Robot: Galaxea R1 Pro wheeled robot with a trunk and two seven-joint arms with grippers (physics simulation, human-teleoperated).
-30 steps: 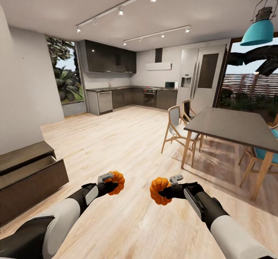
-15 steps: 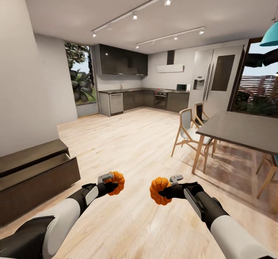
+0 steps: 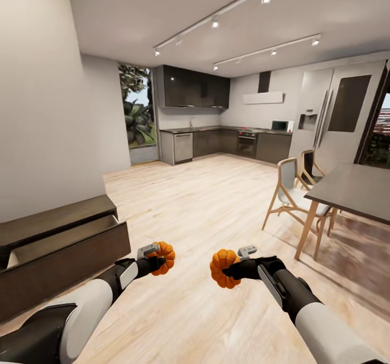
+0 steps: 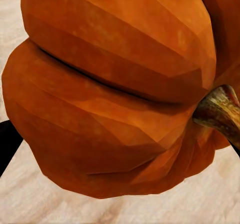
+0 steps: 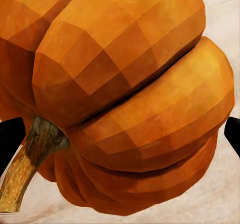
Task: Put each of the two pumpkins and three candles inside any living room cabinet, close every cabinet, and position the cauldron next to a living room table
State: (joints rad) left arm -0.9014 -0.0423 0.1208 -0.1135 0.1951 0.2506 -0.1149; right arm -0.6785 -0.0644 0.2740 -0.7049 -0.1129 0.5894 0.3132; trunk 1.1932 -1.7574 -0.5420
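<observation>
Orange ribbed pumpkins, two: my left gripper (image 3: 157,258) clamps one (image 3: 164,257), right gripper (image 3: 232,269) another (image 3: 223,268); open-drawered dark-brown wood cabinet (image 3: 59,247) at ten o'clock.

Both arms extended forward at low height. The left end effector (image 3: 157,258) and right end effector (image 3: 230,269) were each clamped on a load, facing inward.

Both wrist views crop their pumpkin: the left pumpkin (image 4: 115,94) runs off the frame's edges, its stem (image 4: 220,111) cut short, and the right pumpkin (image 5: 125,94) likewise. The jaws show only as dark slivers behind them. In the head view, the cabinet (image 3: 59,250) and dining table (image 3: 355,188) run off the frame
</observation>
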